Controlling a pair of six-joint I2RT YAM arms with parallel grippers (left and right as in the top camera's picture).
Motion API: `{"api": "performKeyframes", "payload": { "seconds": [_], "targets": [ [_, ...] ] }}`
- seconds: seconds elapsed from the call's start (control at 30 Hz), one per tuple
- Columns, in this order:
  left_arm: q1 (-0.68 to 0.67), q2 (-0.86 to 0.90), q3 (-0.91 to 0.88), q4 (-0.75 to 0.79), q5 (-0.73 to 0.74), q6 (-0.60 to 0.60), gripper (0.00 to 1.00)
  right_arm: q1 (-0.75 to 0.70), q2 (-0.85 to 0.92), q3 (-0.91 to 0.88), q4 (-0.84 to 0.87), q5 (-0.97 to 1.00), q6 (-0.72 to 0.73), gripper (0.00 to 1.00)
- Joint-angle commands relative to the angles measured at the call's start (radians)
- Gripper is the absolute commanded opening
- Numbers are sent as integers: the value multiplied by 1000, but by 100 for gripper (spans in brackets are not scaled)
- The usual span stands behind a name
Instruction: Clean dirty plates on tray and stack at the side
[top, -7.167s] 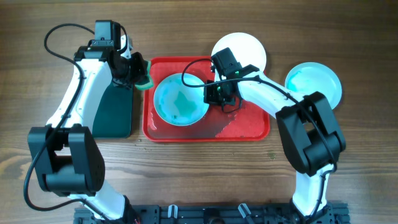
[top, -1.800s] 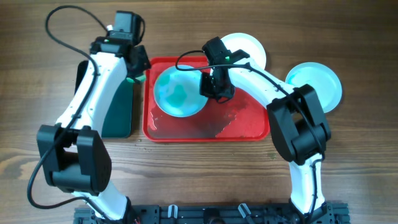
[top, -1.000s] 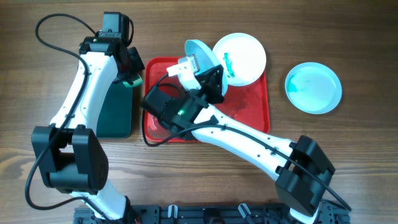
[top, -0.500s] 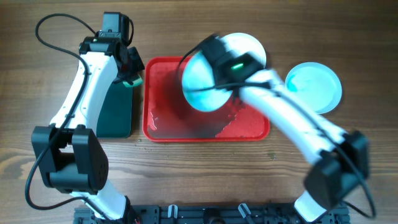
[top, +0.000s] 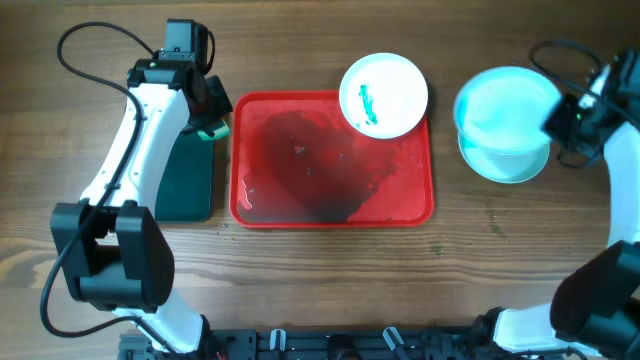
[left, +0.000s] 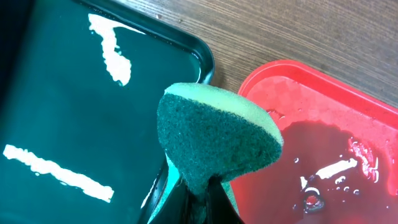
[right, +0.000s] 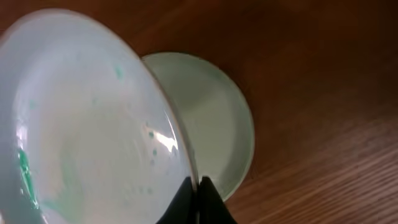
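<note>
Our right hand (right: 198, 198) is clamped on the rim of a tilted plate (right: 81, 124), held over a second plate (right: 217, 118) lying flat near the right edge of the surface (top: 300, 290). A green-streaked third plate (top: 384, 95) sits at the far right corner of the wet red tray (top: 300, 160). Our left hand (left: 200, 199) is clamped on a green sponge (left: 211, 140) above the dark green tray (left: 62, 112), at its rim beside the red one.

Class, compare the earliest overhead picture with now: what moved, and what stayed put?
The right gripper lifted a plate off the red tray and carried it right, holding it tilted above the plate on the table. The left gripper keeps its sponge; the streaked plate and green tray stayed.
</note>
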Motion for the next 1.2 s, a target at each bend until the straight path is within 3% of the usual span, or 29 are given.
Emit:
{"api": "performKeyframes", "payload": {
  "seconds": [0.0,0.2,0.3,0.43,0.53,0.67,0.77,0.87,1.03,1.17],
  "targets": [
    [1,1,-3,3,9,-21,4,-44,-6,-144,138,-2,21,4],
    [1,1,-3,3,9,-21,4,-39,-5,-312,332,20,75,4],
    [1,1,-3,2,9,-21,4,-39,-5,-311,343,26,97,22],
    [1,1,-3,7,9,-21,4,-10,-5,-214,312,-194,97,28],
    [1,1,-3,6,9,-21,4,130,-5,-122,261,-206,90,33],
    [1,1,-3,6,9,-24,4,378,20,-116,327,-84,253,44],
    [1,1,-3,6,9,-24,4,504,98,-116,363,31,383,44],
    [1,1,-3,7,9,-24,4,559,197,-111,401,25,430,42],
    [1,1,-3,7,9,-24,4,583,289,-86,413,25,455,25],
    [1,1,-3,6,9,-24,4,583,335,-87,412,24,455,24]
  ]
}}
